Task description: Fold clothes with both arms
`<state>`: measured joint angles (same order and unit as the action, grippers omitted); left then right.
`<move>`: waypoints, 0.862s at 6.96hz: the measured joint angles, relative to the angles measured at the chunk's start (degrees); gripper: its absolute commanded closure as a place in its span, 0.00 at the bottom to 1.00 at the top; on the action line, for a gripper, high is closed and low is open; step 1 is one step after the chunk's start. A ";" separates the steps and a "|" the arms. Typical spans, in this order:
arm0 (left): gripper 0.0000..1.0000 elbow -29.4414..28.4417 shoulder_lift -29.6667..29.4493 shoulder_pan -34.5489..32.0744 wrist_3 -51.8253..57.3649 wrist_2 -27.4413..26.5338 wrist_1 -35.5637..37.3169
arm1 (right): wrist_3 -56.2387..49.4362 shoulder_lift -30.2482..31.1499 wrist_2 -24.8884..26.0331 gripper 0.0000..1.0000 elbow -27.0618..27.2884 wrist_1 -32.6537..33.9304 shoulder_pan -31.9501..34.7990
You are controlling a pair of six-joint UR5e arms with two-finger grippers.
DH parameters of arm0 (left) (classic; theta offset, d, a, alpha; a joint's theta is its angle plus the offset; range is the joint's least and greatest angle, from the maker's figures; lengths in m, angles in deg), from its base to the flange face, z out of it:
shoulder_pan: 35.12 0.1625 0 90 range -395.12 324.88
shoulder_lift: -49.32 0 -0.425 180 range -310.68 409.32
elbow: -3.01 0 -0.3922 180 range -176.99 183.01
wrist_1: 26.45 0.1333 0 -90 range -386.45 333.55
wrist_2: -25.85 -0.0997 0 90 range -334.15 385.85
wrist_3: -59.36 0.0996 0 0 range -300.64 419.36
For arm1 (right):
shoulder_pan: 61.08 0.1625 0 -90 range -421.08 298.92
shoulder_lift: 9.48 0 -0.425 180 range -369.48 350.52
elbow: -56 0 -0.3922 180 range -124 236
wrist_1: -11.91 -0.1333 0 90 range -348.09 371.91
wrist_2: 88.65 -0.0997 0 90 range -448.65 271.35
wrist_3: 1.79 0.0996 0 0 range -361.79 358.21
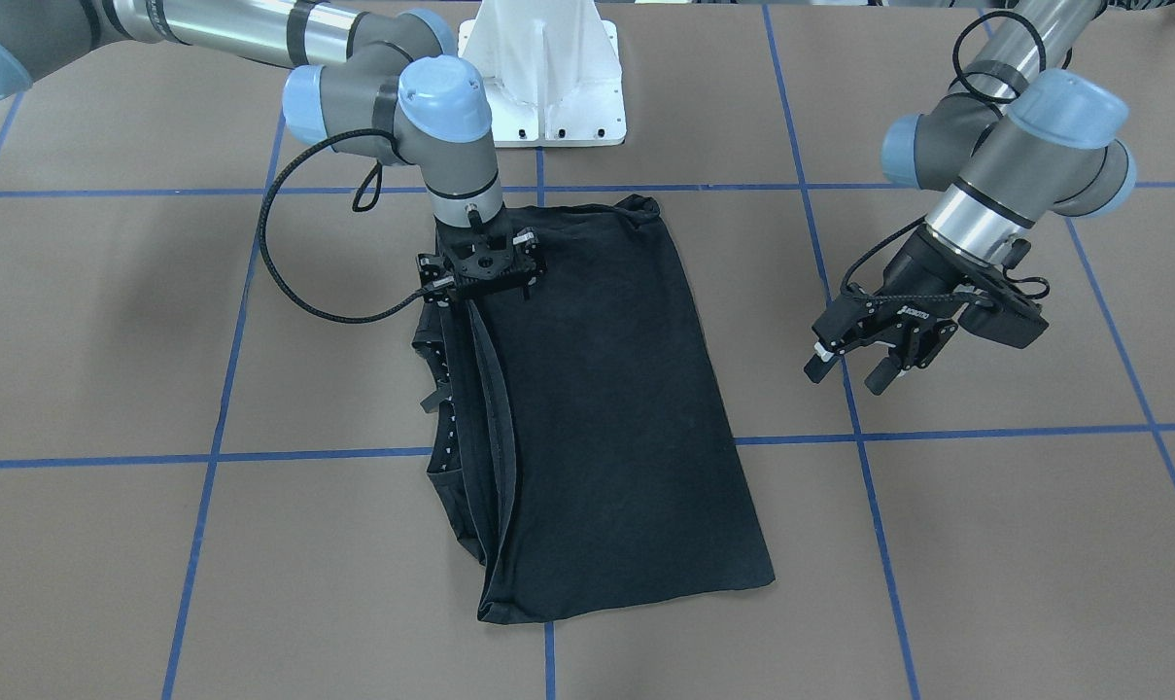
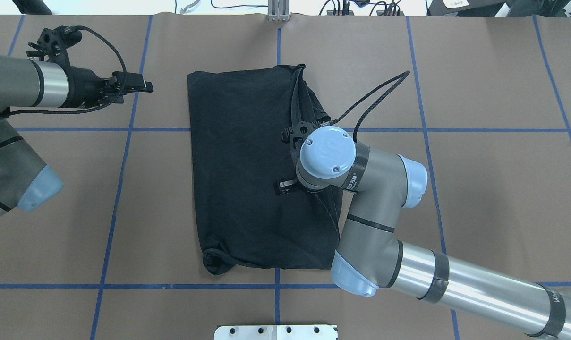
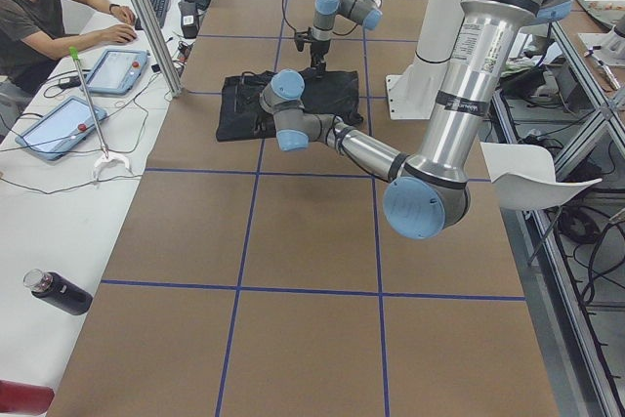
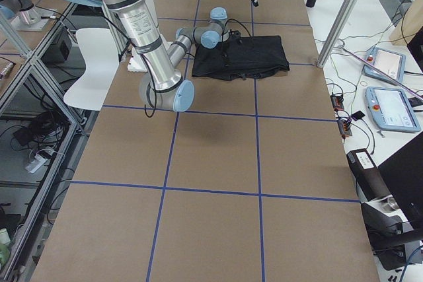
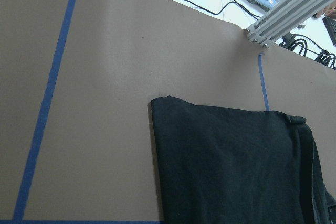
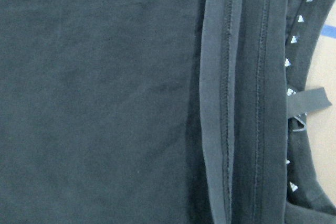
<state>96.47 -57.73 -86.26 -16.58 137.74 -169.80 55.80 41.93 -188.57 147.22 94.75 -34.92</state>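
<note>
Progress is judged as partway. The T-shirt [image 1: 597,408] lies flat on the worktop [image 1: 985,544], near its middle and across a blue tape line [image 1: 305,455]. The lengthwise folds appear complete: the garment forms one long, narrow panel with the plain black side up, and no print or free sleeve shows. The doubled layers stack along the panel's edge on the robot's right. The right wrist view shows a stitched edge band [image 6: 218,103] there, beside collar tape marked with small white triangles [image 6: 296,66].

The right arm [image 1: 446,126] points straight down over this stacked edge, at the end of the panel nearest the white pedestal base [image 1: 543,68]. Its fingers are spread apart, hold nothing and hover over the cloth.

The left arm [image 1: 1024,146] is off to the side. The left fingers [image 1: 877,377] are spread apart, hold nothing and hover over bare worktop, well apart from the T-shirt.

Remaining work, as a judgement:
- A crosswise fold, end to end, is needed to shorten the panel.
- The stacked layers at the far corner [image 1: 461,506] are not flush, and the corner near the base [image 1: 636,206] is bunched. Both may need squaring first.
- Neither arm visibly holds a panel end.
</note>
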 measured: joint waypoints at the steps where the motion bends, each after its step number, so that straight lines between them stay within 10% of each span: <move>1: 0.00 -0.16 0.00 0.04 0.03 0.00 0.00 | -0.01 -0.90 0.76 0.01 -2.45 -1.68 0.24; 6: 0.00 -0.42 -0.14 0.13 0.23 0.09 0.00 | -0.51 -1.56 1.25 0.01 -6.05 -2.62 1.85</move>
<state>96.05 -57.87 -86.12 -16.34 137.82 -169.80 55.29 40.37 -187.32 141.17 92.13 -33.08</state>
